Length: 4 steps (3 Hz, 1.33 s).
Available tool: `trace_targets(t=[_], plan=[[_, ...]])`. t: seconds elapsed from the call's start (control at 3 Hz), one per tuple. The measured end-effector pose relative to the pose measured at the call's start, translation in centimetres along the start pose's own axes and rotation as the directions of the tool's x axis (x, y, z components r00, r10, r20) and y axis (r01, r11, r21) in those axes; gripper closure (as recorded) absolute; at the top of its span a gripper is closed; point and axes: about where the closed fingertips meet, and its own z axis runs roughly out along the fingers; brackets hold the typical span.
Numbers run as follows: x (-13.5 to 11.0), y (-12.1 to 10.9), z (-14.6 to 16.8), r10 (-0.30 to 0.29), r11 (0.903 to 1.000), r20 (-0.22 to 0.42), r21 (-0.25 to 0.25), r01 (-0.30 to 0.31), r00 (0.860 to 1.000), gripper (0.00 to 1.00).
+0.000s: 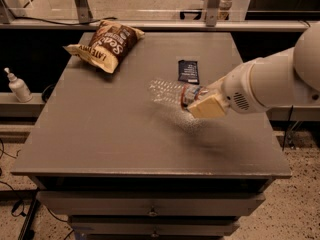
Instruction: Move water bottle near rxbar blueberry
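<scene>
Lying sideways right of the chip bag [107, 45] and just in front of the rxbar blueberry [188, 71], the water bottle [167, 91] has its label end pinched in the gripper [206, 104], whose white arm [265, 84] reaches in from the right.

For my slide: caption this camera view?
Gripper holds clear ribbed plastic water bottle sideways near dark navy bar wrapper on grey table.

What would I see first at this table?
A white robot arm reaches in from the right, its gripper holding a water bottle sideways over the middle of the table. A small dark bar lies just behind it, and a brown chip bag sits far back left.
</scene>
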Motion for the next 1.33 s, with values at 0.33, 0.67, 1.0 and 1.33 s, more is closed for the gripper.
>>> trace_targets(t=[0.33, 0.67, 1.0, 1.33], plan=[[-0.4, -5.6, -1.6, -0.007, 0.9922, 0.017, 0.124, 0.005, 1.0, 1.0], [-0.6, -11.5, -3.2, -0.019, 0.9721, 0.017, 0.234, 0.014, 1.0, 1.0], [-0.3, -17.6, -3.8, -0.019, 0.9479, 0.005, 0.318, 0.017, 1.0, 1.0], [-0.3, -21.4, -2.5, -0.016, 0.9405, -0.001, 0.339, 0.015, 1.0, 1.0]])
